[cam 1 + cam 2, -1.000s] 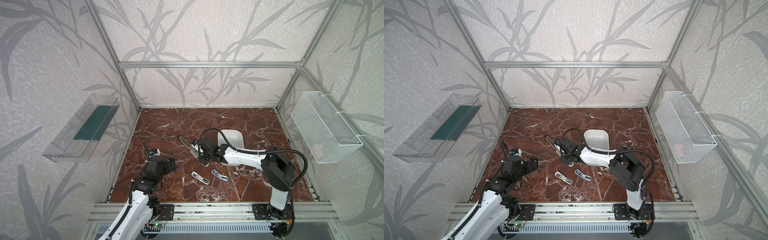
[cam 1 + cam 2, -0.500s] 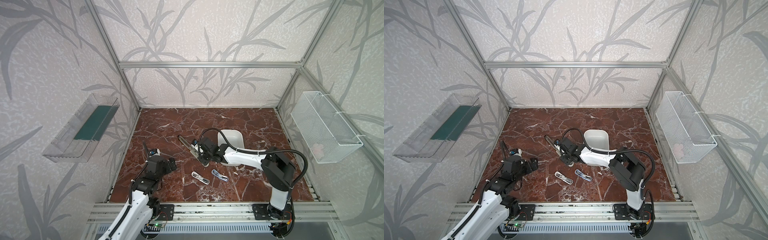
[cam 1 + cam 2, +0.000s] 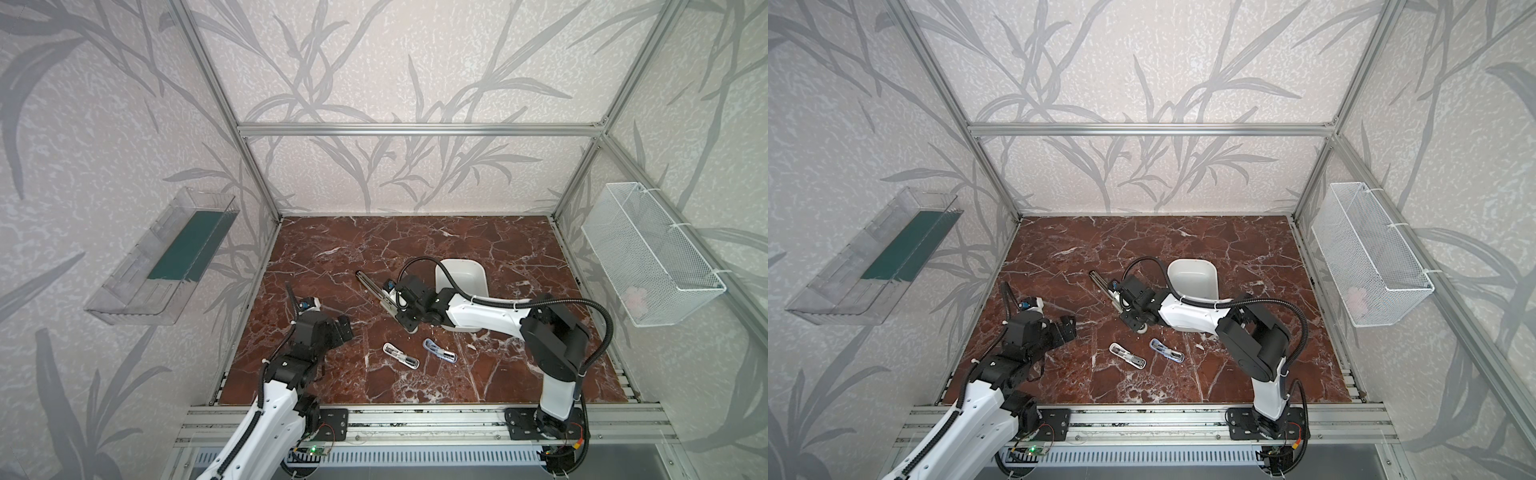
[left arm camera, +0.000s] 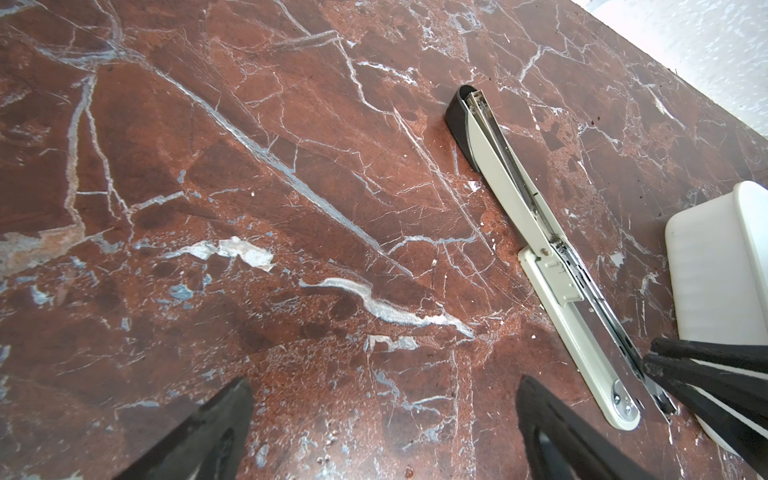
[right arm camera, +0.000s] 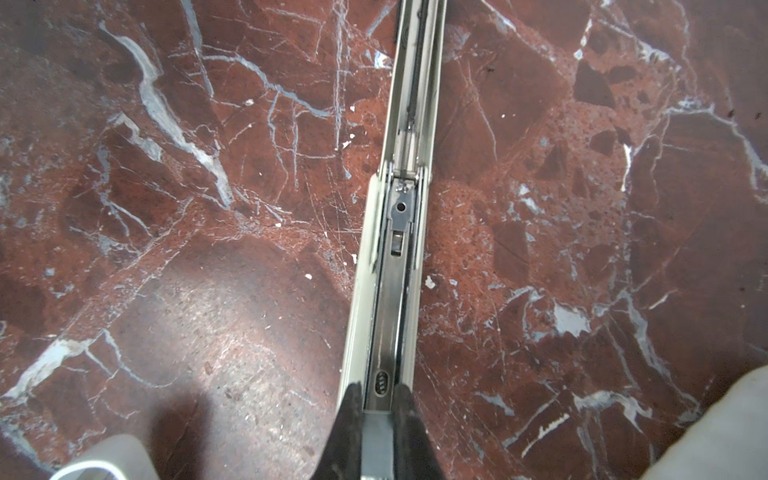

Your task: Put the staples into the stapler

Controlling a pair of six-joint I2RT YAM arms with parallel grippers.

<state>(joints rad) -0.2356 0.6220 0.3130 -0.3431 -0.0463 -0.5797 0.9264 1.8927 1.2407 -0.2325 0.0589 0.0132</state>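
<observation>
The stapler (image 3: 372, 286) (image 3: 1102, 284) lies opened out flat on the marble table, with its metal channel facing up (image 5: 395, 270) (image 4: 557, 266). My right gripper (image 5: 377, 399) (image 3: 405, 321) is over the channel's near end, shut on a flat grey strip of staples (image 5: 377, 440). The strip lines up with the channel, and its front edge sits just above it. The right fingers (image 4: 681, 372) also show in the left wrist view. My left gripper (image 4: 382, 386) (image 3: 338, 328) hangs open and empty over bare table to the stapler's left.
A white bin (image 3: 478, 274) stands just behind my right arm. Two small whitish and bluish stapler-like objects (image 3: 401, 356) (image 3: 439, 350) lie nearer the front edge. A wire basket (image 3: 648, 253) hangs on the right wall and a clear tray (image 3: 166, 257) on the left wall.
</observation>
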